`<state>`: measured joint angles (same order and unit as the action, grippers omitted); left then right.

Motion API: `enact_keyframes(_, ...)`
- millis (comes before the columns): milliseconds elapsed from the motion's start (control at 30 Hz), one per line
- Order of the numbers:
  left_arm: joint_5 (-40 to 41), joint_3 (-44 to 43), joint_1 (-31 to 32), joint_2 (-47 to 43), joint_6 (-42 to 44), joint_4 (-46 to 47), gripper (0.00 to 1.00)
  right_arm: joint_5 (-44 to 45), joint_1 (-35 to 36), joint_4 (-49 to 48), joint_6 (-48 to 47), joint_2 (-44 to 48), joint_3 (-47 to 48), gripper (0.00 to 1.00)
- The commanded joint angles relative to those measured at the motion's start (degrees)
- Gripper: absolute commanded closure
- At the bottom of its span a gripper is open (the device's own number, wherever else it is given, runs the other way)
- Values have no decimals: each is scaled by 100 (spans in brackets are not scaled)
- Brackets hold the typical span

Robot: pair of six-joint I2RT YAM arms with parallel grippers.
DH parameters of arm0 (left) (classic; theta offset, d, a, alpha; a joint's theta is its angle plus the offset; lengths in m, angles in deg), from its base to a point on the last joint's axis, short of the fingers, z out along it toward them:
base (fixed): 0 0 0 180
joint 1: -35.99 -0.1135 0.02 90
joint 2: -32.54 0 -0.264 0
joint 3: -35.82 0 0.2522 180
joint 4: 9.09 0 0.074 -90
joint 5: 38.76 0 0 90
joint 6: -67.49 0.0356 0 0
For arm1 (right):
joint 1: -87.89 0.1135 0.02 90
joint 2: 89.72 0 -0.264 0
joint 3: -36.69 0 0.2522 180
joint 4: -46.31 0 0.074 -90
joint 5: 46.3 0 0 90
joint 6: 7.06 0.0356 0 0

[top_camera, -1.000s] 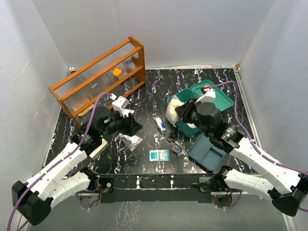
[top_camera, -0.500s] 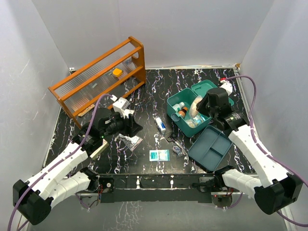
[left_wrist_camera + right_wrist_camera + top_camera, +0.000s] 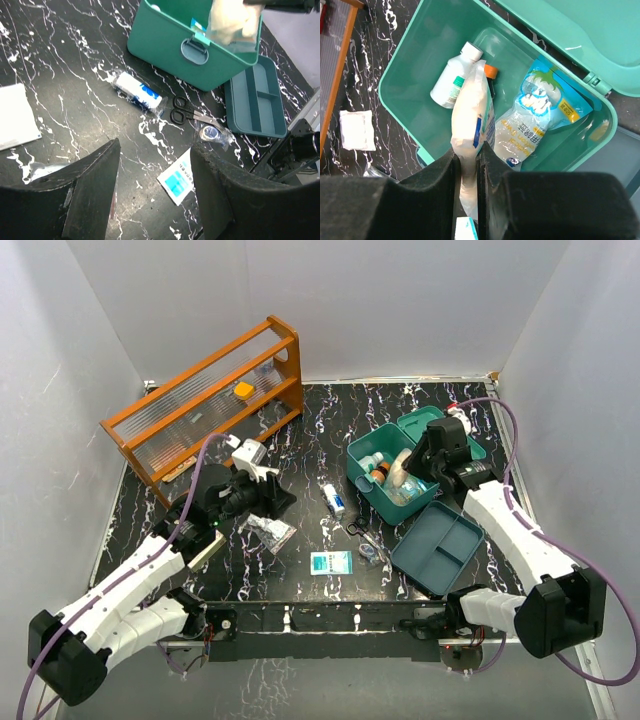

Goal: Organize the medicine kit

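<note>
Here, the right gripper (image 3: pixel 466 165), clamped on a white pouch (image 3: pixel 470 120), hangs above the open medicine kit (image 3: pixel 407 75) on the surface (image 3: pixel 310 440); the left gripper (image 3: pixel 155 147), jaws apart, hovers left of the kit. Released upright, the pouch could lean over the rim and block the lid (image 3: pixel 570 40).

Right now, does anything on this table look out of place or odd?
Nothing spilled or damaged. The divided tray lies beside the open medicine kit, and scissors, a wrapped bandage and a teal packet lie loose nearby. A white pouch, pinched in the right fingers, hangs over the kit.
</note>
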<state>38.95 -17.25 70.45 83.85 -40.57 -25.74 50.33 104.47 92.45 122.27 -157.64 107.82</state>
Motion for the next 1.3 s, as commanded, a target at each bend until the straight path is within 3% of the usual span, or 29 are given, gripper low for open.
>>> enact_keyframes(0,118,100,-22,27,82,760,43,-212,-158,-602,102,32,-201,85)
enact_keyframes(367,-95,47,-22,791,287,1512,43,-326,-263,-909,236,-192,-501,83)
enact_keyframes(1000,59,-204,-23,898,435,1158,43,453,-265,-267,269,-108,-338,77)
enact_keyframes(1267,47,-145,-25,851,374,1230,43,-43,-267,-360,5,-331,50,74)
